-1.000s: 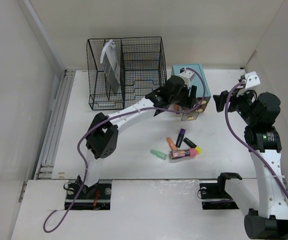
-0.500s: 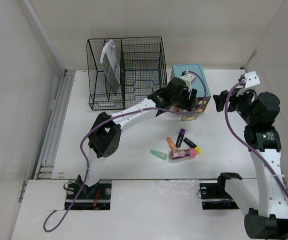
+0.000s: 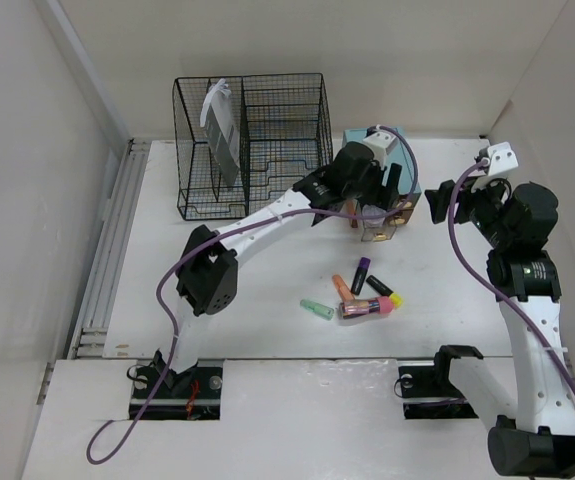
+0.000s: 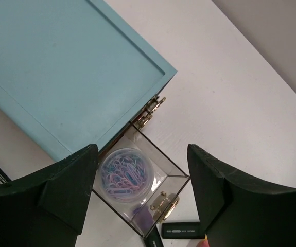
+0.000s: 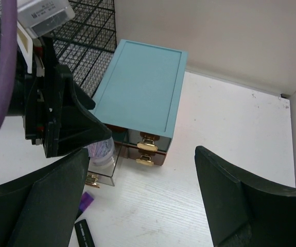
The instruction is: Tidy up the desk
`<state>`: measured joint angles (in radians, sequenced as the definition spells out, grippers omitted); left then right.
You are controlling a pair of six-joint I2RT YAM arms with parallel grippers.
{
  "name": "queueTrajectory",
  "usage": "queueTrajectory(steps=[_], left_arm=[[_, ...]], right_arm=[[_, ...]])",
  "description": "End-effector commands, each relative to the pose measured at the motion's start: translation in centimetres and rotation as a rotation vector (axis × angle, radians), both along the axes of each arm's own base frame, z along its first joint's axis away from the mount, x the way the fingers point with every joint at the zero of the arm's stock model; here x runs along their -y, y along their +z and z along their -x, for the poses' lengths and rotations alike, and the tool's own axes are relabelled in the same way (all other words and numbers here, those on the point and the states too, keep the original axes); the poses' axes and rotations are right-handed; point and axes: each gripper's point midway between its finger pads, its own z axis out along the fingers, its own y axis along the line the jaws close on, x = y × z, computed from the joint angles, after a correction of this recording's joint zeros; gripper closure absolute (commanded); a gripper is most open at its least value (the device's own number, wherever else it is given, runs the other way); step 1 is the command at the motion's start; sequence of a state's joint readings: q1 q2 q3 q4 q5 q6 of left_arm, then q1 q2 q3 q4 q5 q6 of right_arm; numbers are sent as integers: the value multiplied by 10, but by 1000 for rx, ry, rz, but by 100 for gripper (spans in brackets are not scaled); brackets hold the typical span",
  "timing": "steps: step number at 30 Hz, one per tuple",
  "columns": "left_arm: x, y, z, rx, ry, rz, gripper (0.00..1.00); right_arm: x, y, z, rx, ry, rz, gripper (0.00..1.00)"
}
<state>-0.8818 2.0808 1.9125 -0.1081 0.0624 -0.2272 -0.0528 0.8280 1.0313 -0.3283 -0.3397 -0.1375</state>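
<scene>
Table: The white table (image 3: 257, 262) is spread across the walled cell beyond both arm bases, and every loose item is carried on it.
Drawer box: A small teal-topped drawer box (image 5: 142, 87) is set at the far side of the table, right of centre, with brass handles (image 5: 148, 139) on its front.
Clear drawer: A clear drawer (image 4: 155, 172) is seen slid out from the front of the box, and a round tub (image 4: 121, 172) of coloured paper clips is held inside it.
Left claw: The left claw (image 3: 377, 200) is held above the open drawer at the front of the box. In the left wrist view its fingers (image 4: 68, 190) are spread wide and nothing is clamped between them.
Right claw: The right claw (image 3: 435, 205) is raised just right of the drawer box, apart from it. Its jaws are parted and nothing is gripped.
Wire rack: A black wire rack (image 3: 277, 130) is placed at the far left of the table, and a pale flat item (image 3: 219, 130) is leaned in its left section.
Markers: A loose cluster is laid near the middle of the table, closer to the arm bases: a green marker (image 3: 317, 309), an orange marker (image 3: 343, 287), a purple marker (image 3: 361, 273), a black marker (image 3: 379, 285) and a pink item (image 3: 367, 307) whose kind cannot be told.
</scene>
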Motion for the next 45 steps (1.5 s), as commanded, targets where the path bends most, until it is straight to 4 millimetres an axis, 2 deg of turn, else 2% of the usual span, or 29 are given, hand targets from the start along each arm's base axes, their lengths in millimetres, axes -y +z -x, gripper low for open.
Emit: queueTrajectory(steps=[1, 3, 5, 7, 8, 9, 10, 12, 13, 14, 15, 16, 17, 19, 20, 21, 22, 23, 24, 25, 28, 29, 33, 34, 36, 37, 38, 39, 45], left_arm=[[6, 37, -5, 73, -3, 58, 33], [5, 35, -4, 67, -3, 51, 38], [-3, 41, -6, 81, 31, 47, 56], [-15, 31, -5, 68, 72, 20, 75], [-24, 47, -3, 87, 102, 42, 95], [-36, 49, -5, 90, 157, 37, 100], [-44, 53, -3, 95, 182, 48, 100], [-69, 55, 14, 98, 212, 76, 100], [-77, 55, 21, 85, 221, 101, 100], [-90, 22, 33, 45, 226, 61, 100], [-99, 45, 45, 69, 215, 135, 100], [-111, 16, 58, 23, 215, 113, 100], [-114, 39, 60, 57, 214, 165, 100], [-126, 28, 88, 45, 185, 200, 85], [-132, 25, 93, 46, 185, 203, 72], [-135, 3, 107, 14, 167, 185, 67], [-137, 11, 116, 17, 149, 222, 59], [-140, 4, 120, 8, 141, 215, 50], [-146, -12, 126, -19, 147, 195, 41], [-149, -10, 128, -8, 146, 213, 40], [-155, -27, 140, -39, 137, 209, 39], [-157, -29, 142, -40, 137, 208, 37], [-168, -30, 148, -43, 152, 232, 34], [-170, -30, 150, -48, 155, 240, 34], [-176, -30, 155, -51, 158, 253, 32], [-178, -30, 156, -50, 158, 256, 31], [-181, -33, 158, -51, 158, 253, 30], [-182, -25, 160, -46, 159, 280, 30], [-191, -28, 163, -49, 180, 284, 26]], right_arm=[[0, 16, -2, 58, -1, -10, 12], [0, 16, -2, 58, -1, -10, 12], [0, 16, -2, 58, -1, -10, 12], [2, 16, -2, 58, -10, -9, 21], [1, 12, -2, 52, -1, -1, 31], [-4, 9, -3, 46, 28, 5, 60], [-7, 10, -3, 49, 50, 13, 78], [-15, -7, -7, 8, 124, 59, 100], [-33, -22, 1, -40, 252, 70, 100], [-41, -30, 4, -62, 328, 97, 100], [-47, -35, 6, -41, 422, 197, 100], [-61, -62, 17, -137, 566, 183, 100], [-64, -70, 18, -156, 621, 205, 100], [-66, -84, 12, -170, 723, 284, 100], [-68, -96, 18, -233, 757, 289, 100], [-67, -101, 16, -252, 776, 324, 100], [-66, -102, 11, -225, 810, 406, 100], [-60, -121, 7, -292, 805, 450, 100], [-66, -128, 7, -303, 827, 495, 100], [-67, -130, 6, -295, 837, 549, 100], [-81, -159, 7, -319, 858, 669, 100], [-84, -175, 14, -339, 873, 690, 100], [-100, -194, 13, -313, 820, 739, 100], [-103, -191, 1, -270, 766, 768, 100], [-103, -200, -4, -283, 700, 768, 100], [-93, -207, -16, -311, 606, 807, 100], [-100, -204, -27, -270, 568, 818, 100], [-99, -208, -31, -279, 523, 818, 100], [-91, -206, -76, -249, 275, 865, 100]])
